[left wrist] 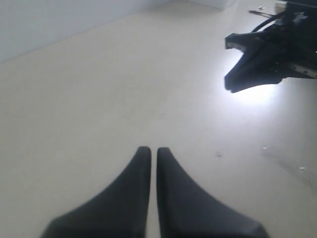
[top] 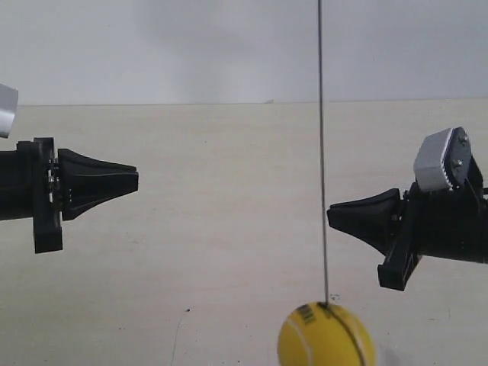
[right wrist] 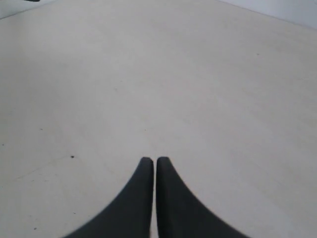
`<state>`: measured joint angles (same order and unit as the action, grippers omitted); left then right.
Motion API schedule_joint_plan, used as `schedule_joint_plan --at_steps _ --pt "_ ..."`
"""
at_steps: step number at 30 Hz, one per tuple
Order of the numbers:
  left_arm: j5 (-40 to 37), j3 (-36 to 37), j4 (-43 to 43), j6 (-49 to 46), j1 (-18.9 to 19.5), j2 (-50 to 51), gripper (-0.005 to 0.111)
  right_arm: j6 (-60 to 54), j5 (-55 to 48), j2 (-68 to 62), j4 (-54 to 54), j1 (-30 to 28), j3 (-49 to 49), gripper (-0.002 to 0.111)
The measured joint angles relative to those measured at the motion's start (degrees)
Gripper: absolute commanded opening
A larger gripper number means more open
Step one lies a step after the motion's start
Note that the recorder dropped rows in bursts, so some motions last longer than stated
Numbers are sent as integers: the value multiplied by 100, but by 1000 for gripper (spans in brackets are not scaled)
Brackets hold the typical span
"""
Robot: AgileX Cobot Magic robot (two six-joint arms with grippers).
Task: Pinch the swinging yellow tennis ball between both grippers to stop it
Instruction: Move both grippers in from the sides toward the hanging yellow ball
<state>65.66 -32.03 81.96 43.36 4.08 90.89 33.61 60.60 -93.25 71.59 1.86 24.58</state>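
The yellow tennis ball hangs low on a thin black string, its lower part cut off by the exterior view's bottom edge. It sits below the level of both black cone-tipped grippers. The gripper at the exterior view's left points level toward the middle, far from the ball. The gripper at the exterior view's right tilts slightly, its tip just beside the string and above the ball. Neither touches the ball. My left gripper and my right gripper are both shut on nothing. The ball shows in neither wrist view.
A pale beige tabletop lies under everything, with a grey wall behind. The left wrist view shows the opposite gripper across the table. A grey-white camera box tops the arm at the exterior view's right.
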Motion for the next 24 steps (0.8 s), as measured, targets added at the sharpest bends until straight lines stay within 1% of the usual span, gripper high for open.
schedule_joint_plan --at_steps 3,6,14,17,24 --pt "270 0 131 0 -10 0 5 43 232 0 194 0 0 0" --pt "336 0 167 0 -59 25 5 115 355 0 302 0 0 0" --pt "351 -125 202 9 -595 212 5 175 481 -9 394 0 12 0" --pt "340 -196 216 9 -730 272 5 175 548 -9 473 0 12 0" --pt "187 -226 181 9 -780 410 5 226 698 -9 577 0 48 0"
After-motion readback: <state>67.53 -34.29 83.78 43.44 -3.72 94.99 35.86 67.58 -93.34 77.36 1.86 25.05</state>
